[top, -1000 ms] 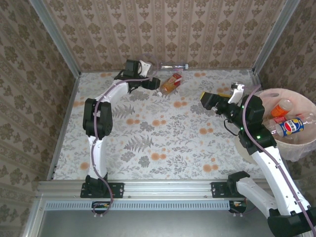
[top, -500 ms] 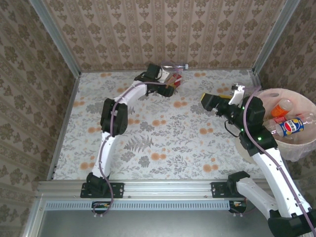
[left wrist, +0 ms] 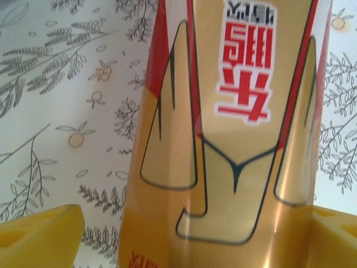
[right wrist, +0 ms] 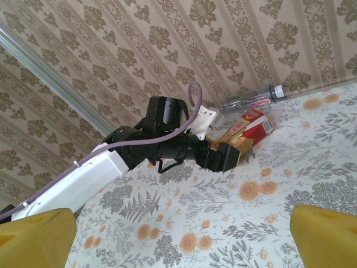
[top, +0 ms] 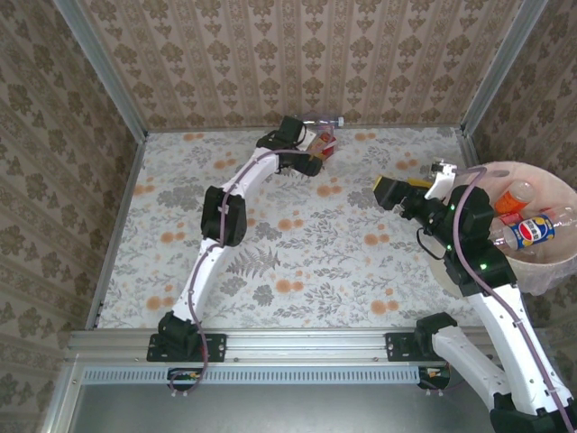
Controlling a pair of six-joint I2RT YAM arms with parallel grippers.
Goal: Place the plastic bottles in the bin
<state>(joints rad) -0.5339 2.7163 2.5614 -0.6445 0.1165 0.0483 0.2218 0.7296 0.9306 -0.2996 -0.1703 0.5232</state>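
**Left wrist view.** My left gripper (left wrist: 189,234), fingers (left wrist: 39,234) apart, straddles the orange bottle (left wrist: 223,139) at the table's (top: 270,253) twelve o'clock. Close squarely on its mid-body before lifting toward the bin (top: 518,165) at three o'clock.

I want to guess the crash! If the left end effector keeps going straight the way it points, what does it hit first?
Most likely the gold-and-red labelled plastic bottle lying on the flowery table. It sits right between the left end effector's yellow fingers, so it should come first.
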